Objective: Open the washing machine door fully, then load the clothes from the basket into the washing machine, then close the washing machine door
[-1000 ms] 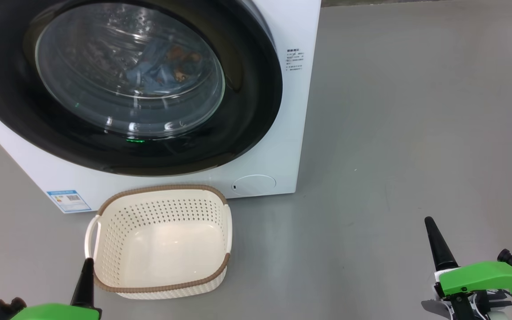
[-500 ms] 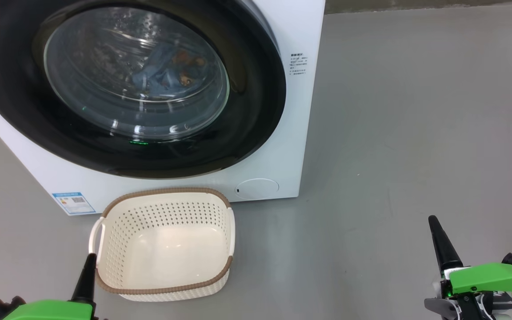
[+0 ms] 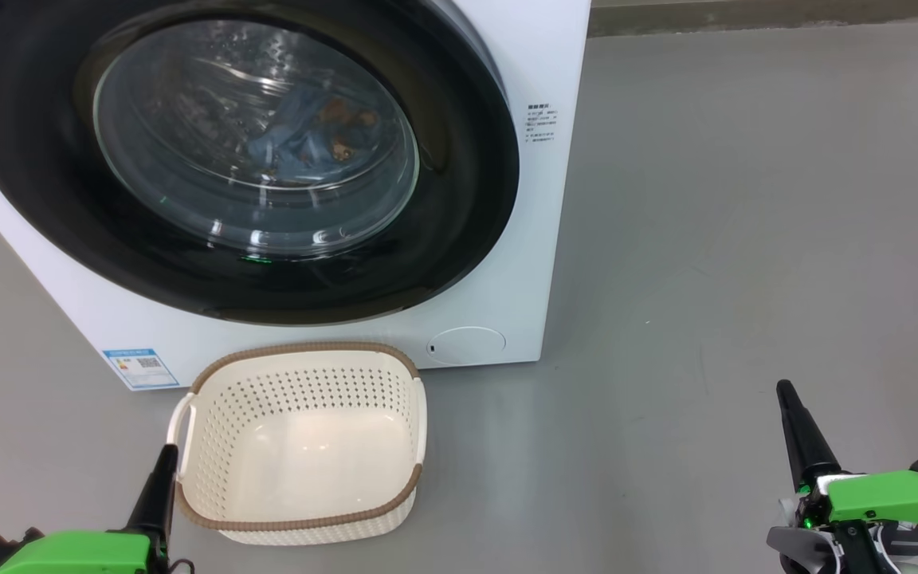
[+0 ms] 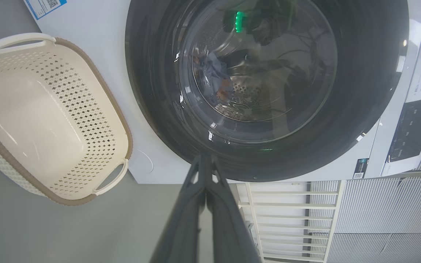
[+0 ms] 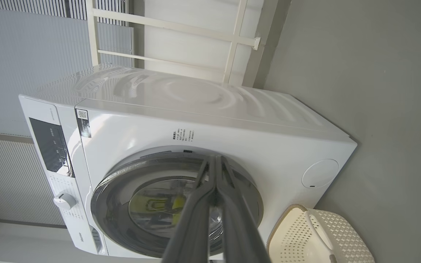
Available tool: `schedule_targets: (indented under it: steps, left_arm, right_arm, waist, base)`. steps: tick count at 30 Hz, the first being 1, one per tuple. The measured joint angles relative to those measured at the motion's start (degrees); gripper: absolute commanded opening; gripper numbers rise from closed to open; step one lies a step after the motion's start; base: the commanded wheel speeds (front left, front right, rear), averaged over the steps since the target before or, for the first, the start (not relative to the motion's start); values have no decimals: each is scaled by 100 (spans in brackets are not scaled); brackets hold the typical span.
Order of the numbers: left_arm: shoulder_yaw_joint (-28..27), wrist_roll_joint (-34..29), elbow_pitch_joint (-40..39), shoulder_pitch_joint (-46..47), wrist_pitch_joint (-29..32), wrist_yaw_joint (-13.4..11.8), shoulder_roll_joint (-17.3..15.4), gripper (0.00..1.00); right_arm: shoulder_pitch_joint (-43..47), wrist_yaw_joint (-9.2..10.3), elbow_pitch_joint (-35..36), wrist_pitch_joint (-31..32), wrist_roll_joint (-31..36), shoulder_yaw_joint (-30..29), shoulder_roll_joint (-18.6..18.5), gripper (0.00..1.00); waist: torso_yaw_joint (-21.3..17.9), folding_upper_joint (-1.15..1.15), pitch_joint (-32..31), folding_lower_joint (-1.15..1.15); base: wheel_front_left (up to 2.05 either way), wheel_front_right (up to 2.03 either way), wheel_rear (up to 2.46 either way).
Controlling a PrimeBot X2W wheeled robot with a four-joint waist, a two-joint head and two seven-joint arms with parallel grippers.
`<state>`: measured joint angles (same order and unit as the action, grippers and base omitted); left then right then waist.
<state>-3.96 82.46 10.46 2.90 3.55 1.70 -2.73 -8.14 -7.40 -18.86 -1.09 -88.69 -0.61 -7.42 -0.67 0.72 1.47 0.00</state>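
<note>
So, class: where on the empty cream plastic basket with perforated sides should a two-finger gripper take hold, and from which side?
Probably take the cream perforated basket by its left white loop handle, from above. The handle stands off the wall, leaving a gap for one finger, and is nearest the shut left gripper, which must open first.

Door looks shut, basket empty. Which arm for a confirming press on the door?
Left, probably: the left gripper sits below the washing machine door, by the basket; the right gripper hangs far to its right.
</note>
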Motion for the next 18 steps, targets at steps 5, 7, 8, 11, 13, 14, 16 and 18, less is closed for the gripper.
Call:
schedule_targets:
  steps: [5, 7, 8, 11, 13, 14, 16, 18]
  left_arm:
    - [-18, 272, -47, 9, 65, -40, 9, 0]
    - [-26, 399, -62, 11, 107, -45, 16, 0]
    - [-31, 469, -69, 13, 108, -52, 21, 0]
    - [-45, 610, -92, 49, 172, -58, 36, 0]
    - [-53, 723, -115, 70, 211, -71, 48, 0]
    - [-57, 799, -123, 75, 230, -79, 52, 0]
    - [-65, 904, -132, 76, 257, -94, 58, 0]
    - [-71, 921, -145, 77, 257, -94, 59, 0]
  right_arm:
    - [2, 0, 70, 8, -293, 26, -40, 0]
    - [3, 0, 92, 9, -463, 42, -52, 0]
    - [3, 0, 103, 24, -519, 51, -60, 0]
    - [4, 0, 151, 51, -721, 85, -91, 0]
    - [5, 0, 172, 51, -857, 114, -120, 0]
    - [5, 0, 187, 51, -902, 126, -134, 0]
    - [6, 0, 215, 51, -1036, 149, -154, 0]
    - [7, 0, 227, 49, -1116, 171, -163, 0]
  waist:
    - [20, 0, -30, 0]
    - [28, 0, -43, 0]
    - [32, 0, -49, 0]
    - [44, 0, -67, 0]
    - [51, 0, -79, 0]
    - [55, 0, -85, 0]
    - [63, 0, -96, 0]
    - [64, 0, -97, 0]
  base:
    - [0, 0, 0]
    - [0, 0, 0]
    - [0, 0, 0]
    - [0, 0, 0]
    - [0, 0, 0]
    - [0, 0, 0]
    - [0, 0, 0]
    - [0, 0, 0]
